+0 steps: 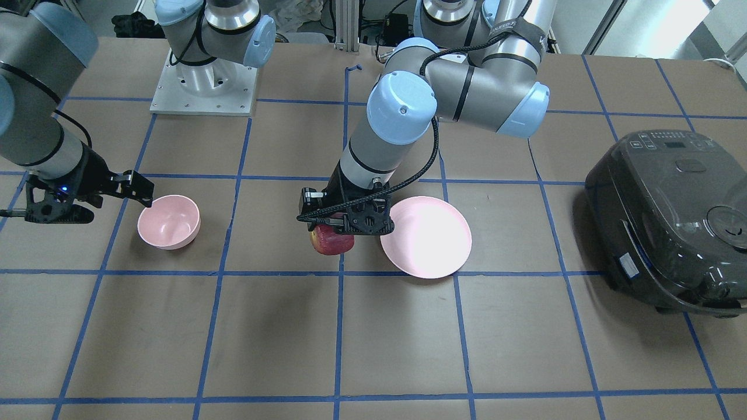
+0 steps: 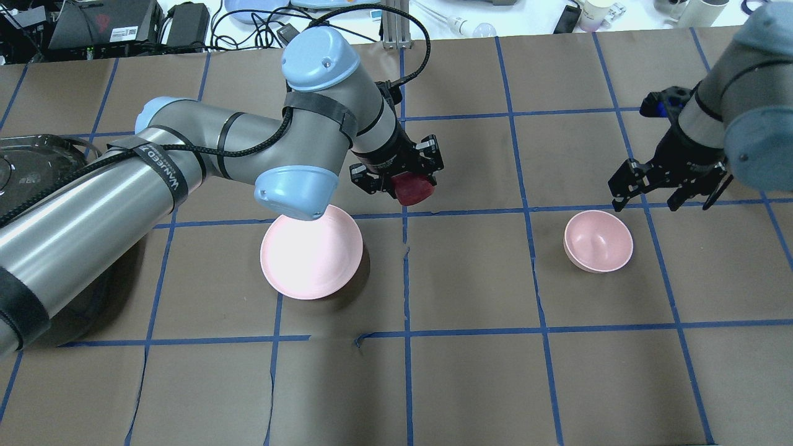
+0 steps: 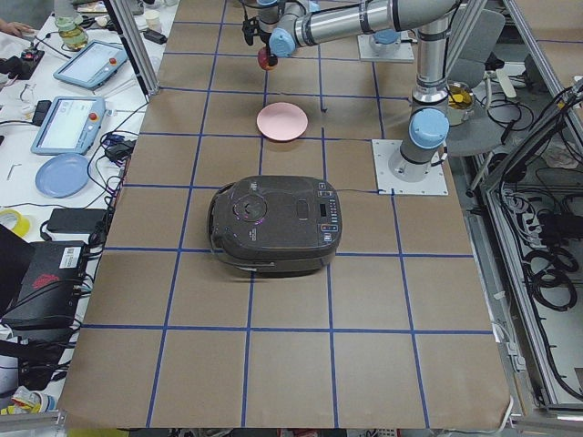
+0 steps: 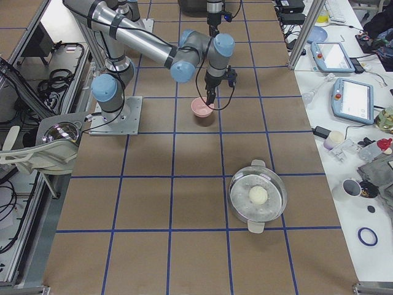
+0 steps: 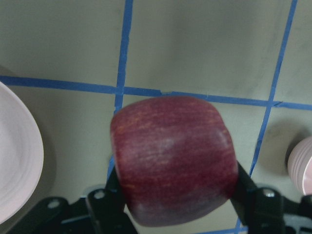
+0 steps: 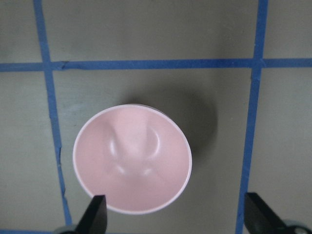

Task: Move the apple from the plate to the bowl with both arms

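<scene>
The plate lay left of the desk's middle, the bowl well apart toward the right end, the apple above the desk between them, just beside the plate.

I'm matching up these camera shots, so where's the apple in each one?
Front-facing: apple at centre, left of the plate.
Overhead: apple upper centre, up-right of plate.
Exterior left: apple tiny at top, beyond plate.
Exterior right: cannot make it out.
Left wrist: apple fills the centre.
Right wrist: not in it.
Shared landmark: the pink plate.
</scene>
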Robot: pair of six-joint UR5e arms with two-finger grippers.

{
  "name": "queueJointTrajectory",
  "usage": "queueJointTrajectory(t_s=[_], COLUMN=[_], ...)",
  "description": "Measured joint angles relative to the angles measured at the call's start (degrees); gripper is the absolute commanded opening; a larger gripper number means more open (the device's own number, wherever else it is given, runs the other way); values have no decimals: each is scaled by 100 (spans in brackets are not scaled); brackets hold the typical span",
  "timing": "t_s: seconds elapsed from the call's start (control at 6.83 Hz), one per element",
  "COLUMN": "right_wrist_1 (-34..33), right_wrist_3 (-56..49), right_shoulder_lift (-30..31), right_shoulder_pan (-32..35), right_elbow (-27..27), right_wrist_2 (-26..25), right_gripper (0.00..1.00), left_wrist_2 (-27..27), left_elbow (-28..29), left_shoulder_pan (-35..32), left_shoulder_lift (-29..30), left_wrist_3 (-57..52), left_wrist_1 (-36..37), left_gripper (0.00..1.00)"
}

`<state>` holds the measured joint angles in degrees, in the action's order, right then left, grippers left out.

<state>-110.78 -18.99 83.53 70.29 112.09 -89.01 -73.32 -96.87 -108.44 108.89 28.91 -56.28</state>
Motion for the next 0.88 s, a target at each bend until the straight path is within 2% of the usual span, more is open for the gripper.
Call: queueJointTrajectory(t_s=[0.15, 0.29, 0.59, 0.88], right_wrist_1=[-697, -1145, -1498, -1621], right_wrist_3=[-24, -42, -161, -275], right_shoulder_lift=[-120, -200, -243, -252], right_shoulder_pan=[-75, -101, -110, -109], right_elbow=[501, 857, 1117, 1122], right_wrist_2=[59, 91, 110, 175], right_gripper=[55, 1, 0, 0], left_wrist_2=[1, 2, 0, -6], left_elbow=[-3, -6, -3, 7], left_shoulder_pan=[-9, -20, -33, -36], left_shoulder_lift=[28, 56, 79, 74], left_wrist_3=[18, 42, 207, 228], left_wrist_1=[34, 57, 94, 178], left_gripper=[4, 4, 4, 4])
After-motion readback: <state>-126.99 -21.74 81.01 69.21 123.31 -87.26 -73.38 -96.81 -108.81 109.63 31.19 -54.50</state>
